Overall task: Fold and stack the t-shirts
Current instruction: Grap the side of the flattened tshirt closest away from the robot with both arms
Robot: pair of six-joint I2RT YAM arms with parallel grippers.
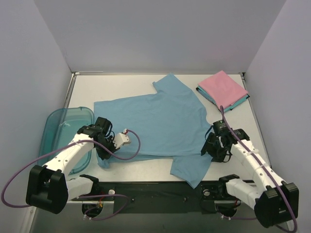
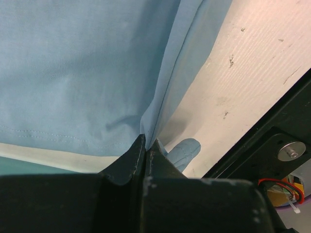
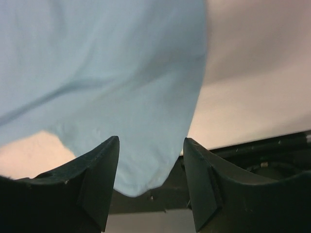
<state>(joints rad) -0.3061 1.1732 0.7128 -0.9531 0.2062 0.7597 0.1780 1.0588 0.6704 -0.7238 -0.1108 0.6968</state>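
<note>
A light blue t-shirt (image 1: 155,121) lies spread across the middle of the white table, one sleeve toward the back and one hanging toward the near edge. My left gripper (image 1: 104,155) is shut on the shirt's near-left hem corner; in the left wrist view the cloth (image 2: 73,63) rises from the closed fingertips of that gripper (image 2: 148,141). My right gripper (image 1: 212,151) stands open at the shirt's near-right side. In the right wrist view the sleeve (image 3: 107,73) lies between the spread fingers of this gripper (image 3: 151,145), unpinched. A pink folded t-shirt (image 1: 223,87) rests on a teal one (image 1: 239,103) at the back right.
A translucent teal plastic bin (image 1: 58,126) sits at the left edge, partly under my left arm. A black rail (image 1: 160,191) runs along the table's near edge between the arm bases. Grey walls close in the left, back and right.
</note>
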